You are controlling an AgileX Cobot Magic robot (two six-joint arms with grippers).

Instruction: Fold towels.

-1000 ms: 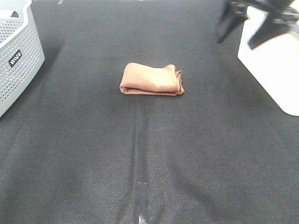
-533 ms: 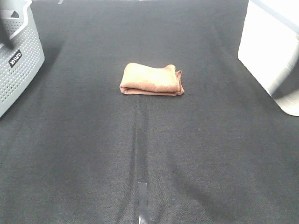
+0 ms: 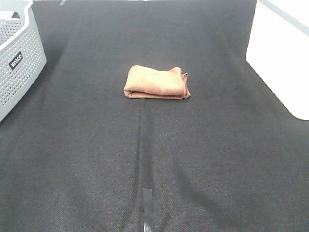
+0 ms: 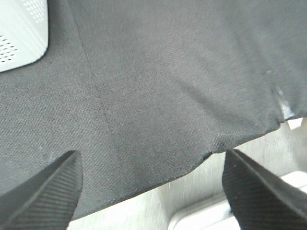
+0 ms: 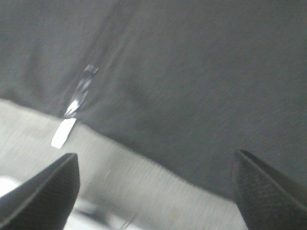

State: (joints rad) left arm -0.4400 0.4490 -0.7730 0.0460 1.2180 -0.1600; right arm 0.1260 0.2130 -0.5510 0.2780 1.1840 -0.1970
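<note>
Both arms are now gone from the high view: the right one, over the bin (image 3: 285, 58) a second ago, and the left one, glimpsed by the basket (image 3: 19, 53) half a second ago. The shadow on the bin is gone too.

1. My right gripper (image 5: 156, 191) shows as two dark ribbed fingertips (image 5: 45, 194) spread wide apart — nothing between them.
2. Beneath them I see black cloth (image 5: 192, 72), slightly blurred.
3. A strip of tape (image 5: 76, 98) crosses the cloth's edge onto a pale surface (image 5: 29, 129).
</note>
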